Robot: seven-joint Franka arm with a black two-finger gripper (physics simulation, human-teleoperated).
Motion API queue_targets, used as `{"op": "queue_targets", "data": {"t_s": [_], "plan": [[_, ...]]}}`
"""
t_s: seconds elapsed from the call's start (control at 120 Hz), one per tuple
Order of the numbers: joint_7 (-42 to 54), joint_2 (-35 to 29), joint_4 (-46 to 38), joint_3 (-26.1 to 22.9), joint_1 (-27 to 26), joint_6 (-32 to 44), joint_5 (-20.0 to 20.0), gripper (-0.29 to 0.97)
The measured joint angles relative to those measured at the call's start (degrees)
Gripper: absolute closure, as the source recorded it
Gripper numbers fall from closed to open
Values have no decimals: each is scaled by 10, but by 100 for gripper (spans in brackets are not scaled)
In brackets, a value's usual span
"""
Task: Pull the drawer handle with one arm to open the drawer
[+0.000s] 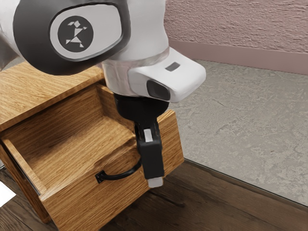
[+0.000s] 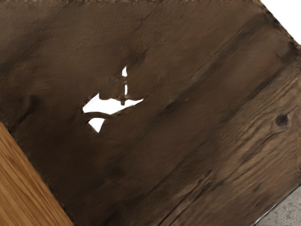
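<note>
The drawer [image 1: 91,204] stands well open; I cannot tell if the fingers [image 1: 153,161] clasp the handle [image 1: 120,174], so any further pull should go straight outward.

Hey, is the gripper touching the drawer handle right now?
Cannot tell. In the exterior view the black handle runs up to the gripper and vanishes behind it, hiding any contact or gap.

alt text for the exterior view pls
A light oak wooden drawer stands pulled well out of its cabinet. The white robot arm holds its black two-finger gripper down at the drawer's front, at the end of its curved black handle nearer the exterior view's right. Dark wooden floorboards lie below.
</note>
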Motion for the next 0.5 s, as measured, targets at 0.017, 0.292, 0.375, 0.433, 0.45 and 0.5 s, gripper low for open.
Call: {"op": "queue_targets", "data": {"t_s": [0.017, 0.292, 0.375, 0.433, 0.45, 0.5], "plan": [[-4, 1, 0, -13, 1, 4, 4, 0], [-51, 4, -4, -80, 60, 46, 27, 0], [-47, 19, 17, -57, 87, 31, 53, 1], [-42, 61, 103, -46, 92, 3, 98, 1], [-41, 71, 128, -44, 93, -6, 111, 1], [-37, 87, 175, -32, 95, -32, 142, 0]]}}
